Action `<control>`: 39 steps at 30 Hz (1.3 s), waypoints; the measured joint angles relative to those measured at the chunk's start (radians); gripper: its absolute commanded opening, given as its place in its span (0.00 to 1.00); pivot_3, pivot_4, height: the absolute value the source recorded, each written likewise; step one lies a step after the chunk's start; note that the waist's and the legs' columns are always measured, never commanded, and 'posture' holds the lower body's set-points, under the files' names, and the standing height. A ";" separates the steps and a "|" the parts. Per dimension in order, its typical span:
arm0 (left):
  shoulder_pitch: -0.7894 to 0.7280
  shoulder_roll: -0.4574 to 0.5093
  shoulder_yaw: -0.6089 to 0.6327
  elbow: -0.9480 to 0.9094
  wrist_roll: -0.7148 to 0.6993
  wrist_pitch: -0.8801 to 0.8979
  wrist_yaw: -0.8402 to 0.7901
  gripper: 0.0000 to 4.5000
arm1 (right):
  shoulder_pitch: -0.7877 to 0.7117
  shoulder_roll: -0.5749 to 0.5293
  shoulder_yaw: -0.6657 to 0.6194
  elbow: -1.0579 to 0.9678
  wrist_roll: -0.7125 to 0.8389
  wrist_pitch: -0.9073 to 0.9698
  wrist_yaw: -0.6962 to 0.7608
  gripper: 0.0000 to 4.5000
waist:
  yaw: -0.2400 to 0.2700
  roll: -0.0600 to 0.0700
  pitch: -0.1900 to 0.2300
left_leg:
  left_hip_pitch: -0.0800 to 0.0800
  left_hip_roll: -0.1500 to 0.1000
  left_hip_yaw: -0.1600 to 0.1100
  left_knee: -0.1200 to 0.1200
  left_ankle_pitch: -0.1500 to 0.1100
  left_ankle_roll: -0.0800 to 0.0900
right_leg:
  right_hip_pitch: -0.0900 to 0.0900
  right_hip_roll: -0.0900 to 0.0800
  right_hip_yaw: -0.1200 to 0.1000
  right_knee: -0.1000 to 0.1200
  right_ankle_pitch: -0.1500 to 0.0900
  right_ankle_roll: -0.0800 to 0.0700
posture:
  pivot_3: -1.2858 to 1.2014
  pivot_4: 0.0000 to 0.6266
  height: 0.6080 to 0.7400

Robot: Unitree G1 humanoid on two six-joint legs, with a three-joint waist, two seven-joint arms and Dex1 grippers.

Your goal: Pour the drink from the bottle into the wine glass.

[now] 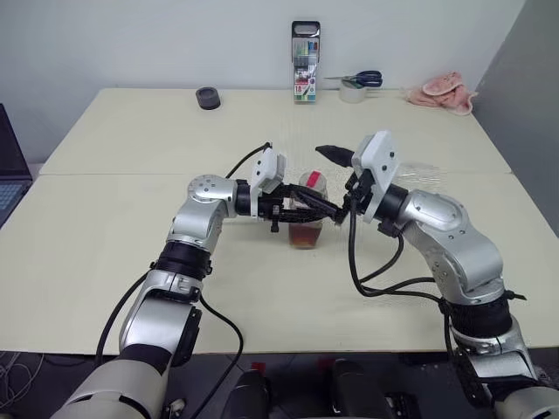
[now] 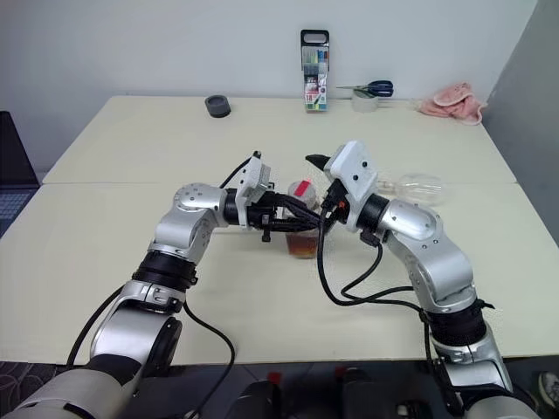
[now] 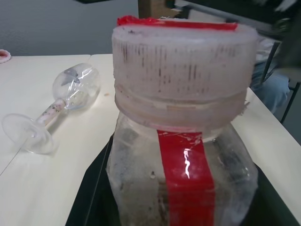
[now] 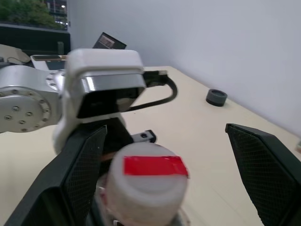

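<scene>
The bottle (image 1: 307,218) is held upright above the table's middle, its red-and-white cap (image 4: 149,175) on and a red stripe (image 3: 184,179) down its clear body. The amber drink (image 2: 302,245) fills its lower part. My left gripper (image 1: 300,210) reaches in from the left and is shut on the bottle's body. My right gripper (image 4: 169,174) comes from the right at cap height and stands open, one finger on each side of the cap without touching it. The wine glass (image 3: 70,94) lies on its side on the table, behind my right arm (image 2: 417,185).
Along the far edge stand a marker-pen case (image 1: 305,63), a black tape roll (image 1: 208,97), a white roll with scissors (image 1: 358,85) and a pink cloth (image 1: 444,92). A laptop (image 1: 9,175) sits off the table's left side.
</scene>
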State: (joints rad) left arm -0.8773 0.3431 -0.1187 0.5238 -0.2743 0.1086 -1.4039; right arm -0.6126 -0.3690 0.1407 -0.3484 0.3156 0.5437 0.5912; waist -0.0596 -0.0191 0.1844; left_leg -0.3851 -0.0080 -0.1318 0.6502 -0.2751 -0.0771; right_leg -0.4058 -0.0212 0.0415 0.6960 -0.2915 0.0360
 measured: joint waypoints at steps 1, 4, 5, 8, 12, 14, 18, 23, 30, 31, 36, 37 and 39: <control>0.000 0.000 0.000 0.000 0.000 0.000 0.000 0.38 | 0.000 0.001 0.000 0.003 0.000 -0.004 0.000 0.96 | 0.000 0.000 0.000 | 0.000 0.000 0.000 0.000 0.000 0.000 | 0.000 0.000 0.000 0.000 0.000 0.000 | 0.52 0.24 1.00; 0.000 -0.001 0.000 0.000 0.000 0.000 0.001 0.38 | 0.002 -0.007 0.000 0.002 0.000 -0.009 0.002 0.96 | 0.000 0.000 0.000 | 0.000 0.000 0.000 0.000 0.000 0.000 | 0.000 0.000 0.000 0.000 0.000 0.000 | 0.52 0.24 1.00; 0.000 -0.001 -0.001 0.000 0.001 0.001 0.002 0.38 | 0.005 -0.014 0.000 0.000 0.001 -0.012 0.005 0.96 | 0.000 0.000 0.000 | 0.000 0.000 0.000 0.000 0.000 0.000 | 0.000 0.000 0.000 0.000 0.000 0.000 | 0.52 0.24 1.00; 0.000 -0.001 -0.001 0.001 0.002 0.006 0.006 0.38 | 0.017 -0.032 -0.003 -0.010 0.003 -0.013 0.010 0.96 | 0.000 0.000 0.000 | 0.000 0.000 0.000 0.000 0.000 0.001 | 0.000 0.000 0.000 0.000 0.000 0.000 | 0.52 0.24 1.00; 0.000 -0.001 -0.001 0.001 0.003 0.010 0.008 0.38 | 0.041 -0.054 -0.017 -0.034 0.021 -0.003 0.010 0.96 | 0.001 0.000 0.000 | 0.000 0.000 0.000 0.000 0.000 0.001 | 0.000 0.000 0.000 0.000 0.000 0.000 | 0.52 0.24 1.00; 0.000 -0.001 -0.001 0.001 0.004 0.012 0.011 0.38 | 0.045 -0.063 -0.024 -0.044 0.027 0.009 0.011 0.96 | 0.001 0.000 0.000 | 0.000 0.000 0.000 0.000 -0.001 0.001 | 0.000 0.000 0.000 0.000 0.000 0.000 | 0.52 0.24 1.00; 0.000 -0.003 -0.002 0.001 0.004 0.012 0.016 0.38 | 0.046 -0.073 -0.034 -0.054 0.045 0.029 0.011 0.96 | 0.001 0.000 0.000 | 0.000 0.000 0.000 0.000 -0.001 0.001 | 0.000 0.000 0.000 0.000 0.000 0.000 | 0.52 0.24 1.00; 0.001 -0.002 -0.002 0.001 0.004 0.013 0.018 0.38 | 0.052 -0.089 -0.039 -0.066 0.060 0.038 0.011 0.96 | 0.001 0.000 0.000 | 0.000 0.000 0.000 0.000 -0.001 0.001 | 0.000 0.000 0.000 0.000 0.000 0.000 | 0.52 0.24 1.00; 0.001 -0.002 -0.002 0.001 0.004 0.013 0.019 0.38 | 0.053 -0.103 -0.039 -0.072 0.061 0.037 0.015 0.96 | 0.001 0.000 0.000 | 0.000 0.000 0.000 0.000 -0.001 0.002 | 0.000 0.000 0.000 0.000 0.000 0.000 | 0.52 0.24 1.00; 0.001 -0.001 -0.002 0.001 0.004 0.013 0.019 0.38 | 0.054 -0.104 -0.039 -0.072 0.061 0.037 0.015 0.96 | 0.001 0.000 0.000 | 0.000 0.000 0.000 0.000 -0.001 0.002 | 0.000 0.000 0.000 0.000 0.000 0.000 | 0.52 0.24 1.00; 0.001 0.003 -0.001 0.001 0.004 0.013 0.019 0.38 | 0.058 -0.113 -0.040 -0.078 0.061 0.037 0.016 0.96 | 0.001 0.000 0.000 | 0.000 0.000 0.000 0.000 -0.001 0.002 | 0.000 0.000 0.000 0.000 0.000 0.000 | 0.52 0.24 1.00; 0.001 0.005 -0.001 0.001 0.004 0.013 0.019 0.38 | 0.059 -0.114 -0.041 -0.078 0.061 0.037 0.016 0.96 | 0.001 0.000 0.000 | 0.000 0.000 0.000 0.000 -0.001 0.002 | 0.000 0.000 0.000 0.000 0.000 0.000 | 0.52 0.24 1.00; 0.002 0.008 0.000 0.001 0.005 0.013 0.020 0.38 | 0.065 -0.118 -0.043 -0.080 0.062 0.036 0.016 0.96 | 0.001 0.000 0.000 | 0.000 0.000 0.000 0.000 -0.001 0.002 | 0.000 0.000 0.000 0.000 0.000 0.000 | 0.52 0.24 1.00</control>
State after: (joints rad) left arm -0.8756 0.3511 -0.1187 0.5246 -0.2692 0.1211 -1.3844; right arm -0.5471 -0.4867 0.0972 -0.4280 0.3772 0.5797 0.6077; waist -0.0581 -0.0192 0.1844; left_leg -0.3853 -0.0080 -0.1317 0.6503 -0.2761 -0.0752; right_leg -0.4058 -0.0214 0.0415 0.6959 -0.2916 0.0360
